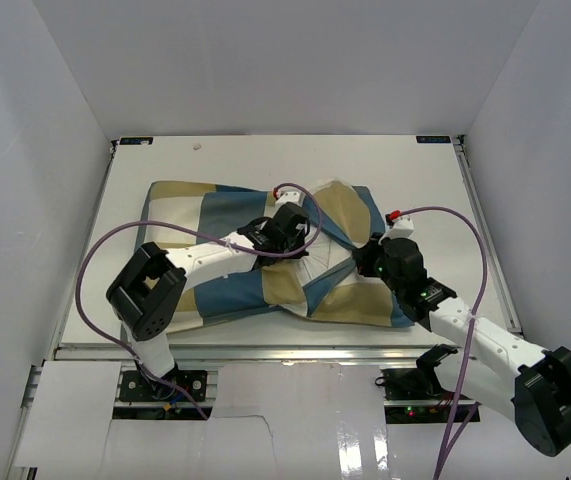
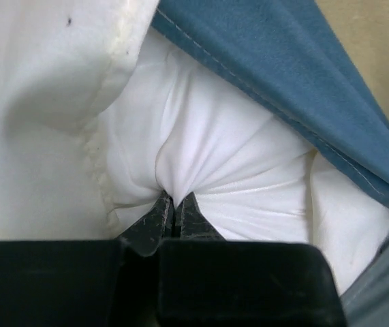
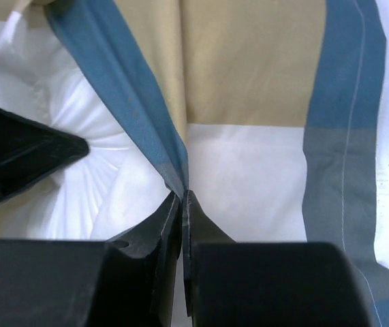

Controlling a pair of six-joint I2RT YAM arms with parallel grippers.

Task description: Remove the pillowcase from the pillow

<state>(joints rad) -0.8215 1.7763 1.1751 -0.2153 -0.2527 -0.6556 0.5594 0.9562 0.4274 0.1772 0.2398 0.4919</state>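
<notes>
The white table [image 1: 265, 160] carries the large soft pillowcase [image 1: 205, 215], checked in blue, tan and cream. Its long axis runs across the robot's front, and most of its length stretches off to the left of both grippers. Inside it sits the plump white pillow [image 2: 235, 157], bare only at the open mouth near the cover's right end. Judging by how little white shows from above, the pillow is almost wholly still sheathed. Both arms meet at that mouth, just beside each other. The left gripper [image 2: 175, 208] is closed to a sliver on a gathered pucker of the pillow's white cloth, with the blue hem passing just above and to the right of its tips. The right gripper [image 3: 182, 197] has its fingers pressed together on the blue edge of the pillowcase, with the tan and cream blocks spreading beyond its tips and the exposed pillow to its left. The coming move likely turns on this: the covered bulk lies leftward of both pinches, so pillow and hem should part along that long axis, not across it.
</notes>
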